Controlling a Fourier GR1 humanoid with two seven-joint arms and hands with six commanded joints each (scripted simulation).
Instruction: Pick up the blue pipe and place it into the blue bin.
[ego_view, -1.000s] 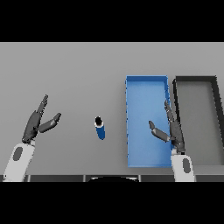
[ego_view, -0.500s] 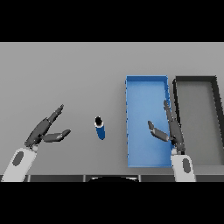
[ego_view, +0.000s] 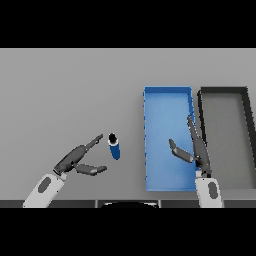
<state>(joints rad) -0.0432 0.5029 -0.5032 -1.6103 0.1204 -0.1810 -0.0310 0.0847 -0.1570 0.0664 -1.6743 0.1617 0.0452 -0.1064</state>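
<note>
The blue pipe (ego_view: 115, 147) is a short dark-blue cylinder with a black open end, standing on the grey table left of the blue bin (ego_view: 168, 100). My left hand (ego_view: 77, 159) is open just left of the pipe, fingers stretched toward it and thumb spread below; a fingertip nearly reaches the pipe's top. My right hand (ego_view: 195, 149) is open over the blue bin's right side, fingers straight, holding nothing.
A dark grey bin (ego_view: 223, 93) stands directly right of the blue bin, their walls side by side. Both bins hold nothing. Bare grey table stretches to the left and behind the pipe.
My left hand has swung right and tilted toward the pipe, closing most of the gap. The right hand and the pipe have stayed where they were.
</note>
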